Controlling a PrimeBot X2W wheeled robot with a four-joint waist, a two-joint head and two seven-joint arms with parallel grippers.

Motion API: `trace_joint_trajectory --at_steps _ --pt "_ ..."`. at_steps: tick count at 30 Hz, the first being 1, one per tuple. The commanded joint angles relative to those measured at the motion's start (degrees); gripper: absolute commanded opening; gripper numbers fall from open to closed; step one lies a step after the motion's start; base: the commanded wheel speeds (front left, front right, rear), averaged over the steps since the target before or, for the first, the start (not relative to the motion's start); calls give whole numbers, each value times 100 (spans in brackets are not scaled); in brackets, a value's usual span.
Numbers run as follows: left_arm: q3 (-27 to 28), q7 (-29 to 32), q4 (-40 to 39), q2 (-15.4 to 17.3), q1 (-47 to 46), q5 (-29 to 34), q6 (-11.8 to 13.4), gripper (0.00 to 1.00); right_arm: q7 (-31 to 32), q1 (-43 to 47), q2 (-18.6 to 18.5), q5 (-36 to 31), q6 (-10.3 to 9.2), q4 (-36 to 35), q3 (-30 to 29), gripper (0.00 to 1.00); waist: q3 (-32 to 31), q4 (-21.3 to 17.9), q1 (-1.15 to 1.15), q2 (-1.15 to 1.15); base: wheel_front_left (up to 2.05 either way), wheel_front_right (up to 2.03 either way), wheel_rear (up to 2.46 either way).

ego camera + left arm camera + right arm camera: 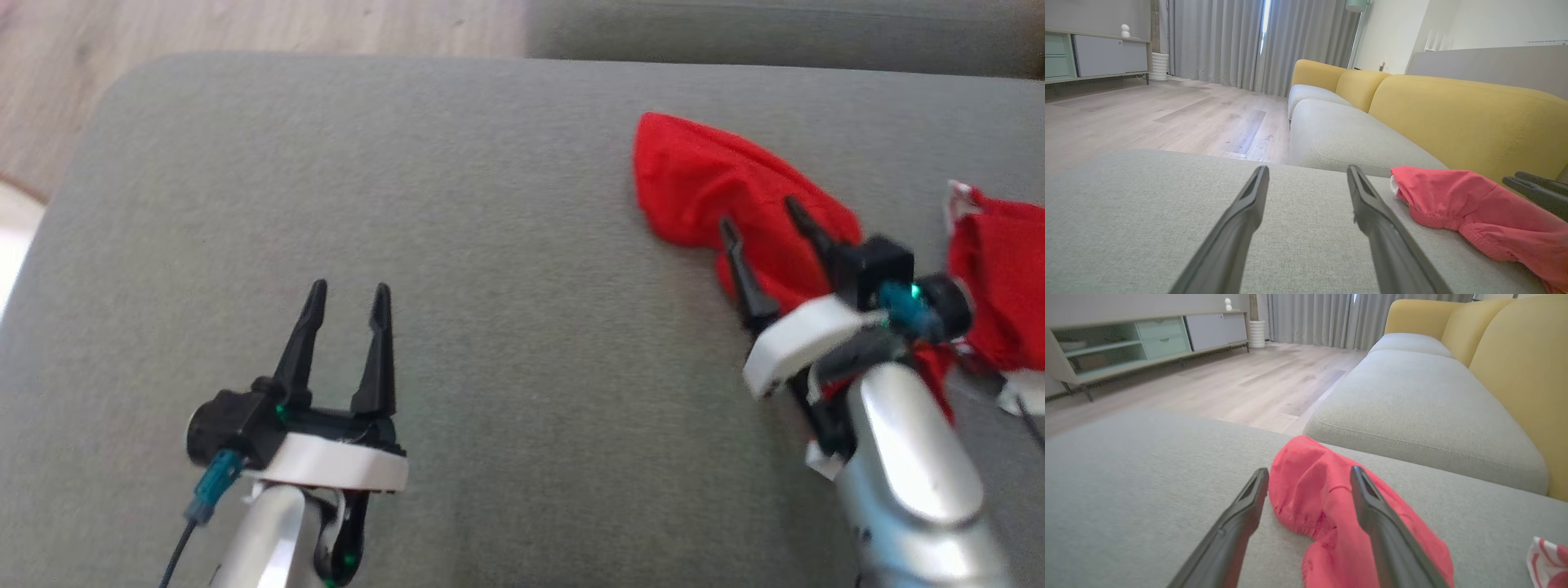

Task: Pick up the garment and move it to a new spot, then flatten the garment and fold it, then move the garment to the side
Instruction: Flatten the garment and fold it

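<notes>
A crumpled red garment lies on the grey cushion at the right side of the head view. My right gripper hovers open just above its near part, one finger over the red cloth and one near its left edge. In the right wrist view the garment bunches between and beyond the open right gripper. My left gripper stands open over bare cushion at the lower left, holding nothing. From the left wrist view the garment lies to the right of the left gripper.
A red and white piece of cloth lies at the far right edge of the cushion. Wooden floor lies past the cushion's far left corner. A yellow-backed sofa runs on beyond the cushion, and a low cabinet stands against the wall.
</notes>
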Motion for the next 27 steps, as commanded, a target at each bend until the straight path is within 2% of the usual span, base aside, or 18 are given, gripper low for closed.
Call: trace_joint_trajectory --at_steps 1,5,9,10,11,16,19,22,24,27 --pt "99 -55 -152 41 -291 -51 -20 100 144 -448 -47 -300 -5 131 -45 100 138 239 -1 0 0 0 0" --pt "11 -55 -132 41 -354 -123 9 100 396 -841 -93 -881 -5 857 -399 100 179 451 -1 0 0 0 0" --pt "-46 -55 -98 41 -352 -146 14 100 457 -1147 -99 -1174 -5 1583 -399 100 170 569 -1 0 0 0 0" --pt "-64 -55 -85 41 -349 -148 15 100 392 -1233 -90 -1154 -5 1730 -355 35 156 593 -1 0 0 0 0" --pt "-78 -55 -72 41 -343 -150 17 100 311 -1318 -75 -1112 -5 1857 -296 0 137 612 -1 0 0 0 0" --pt "-64 -55 -33 41 -294 -137 35 100 -110 -1643 35 -541 -5 2138 103 0 26 622 -1 0 0 0 0" --pt "-55 -55 -1 41 -245 -106 36 100 -426 -1784 73 367 -5 2064 619 0 -94 626 -1 0 0 0 0" --pt "-56 -55 1 41 -200 -84 33 100 -612 -1852 78 1433 -5 1673 1237 0 -186 640 -1 0 0 0 0" --pt "-62 -55 -9 41 -172 -73 30 100 -704 -1866 79 2051 -5 1442 1386 0 -222 662 -1 0 0 0 0" --pt "-74 -55 -35 41 -148 -55 23 100 -828 -1883 79 2498 -5 1413 1317 0 -215 723 -1 0 0 0 0"
